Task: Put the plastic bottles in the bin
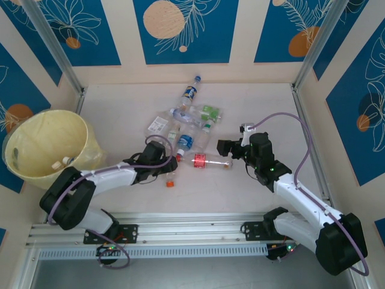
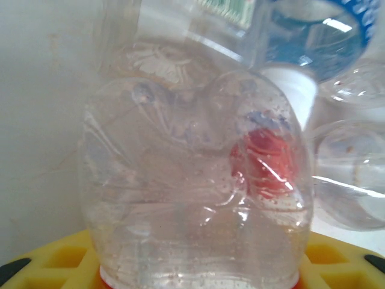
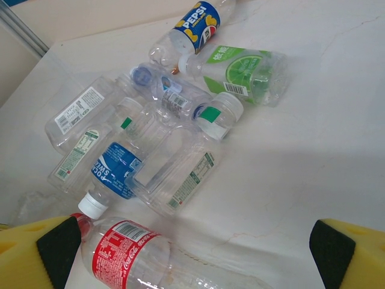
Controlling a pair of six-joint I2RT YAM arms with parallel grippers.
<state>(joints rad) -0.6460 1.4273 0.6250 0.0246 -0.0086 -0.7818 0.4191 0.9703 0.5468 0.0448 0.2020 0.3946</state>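
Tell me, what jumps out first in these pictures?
A heap of crushed clear plastic bottles lies mid-table. A big pale-yellow bin stands at the left edge. Both arms reach toward the heap: the left gripper at an orange-capped bottle, the right gripper open near a red-labelled Coca-Cola bottle.

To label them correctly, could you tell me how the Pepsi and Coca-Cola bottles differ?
Labels: Pepsi bottle blue, Coca-Cola bottle red. Place: Pepsi bottle at the far end of the pile, Coca-Cola bottle on its near side. Both are clear, lying sideways.
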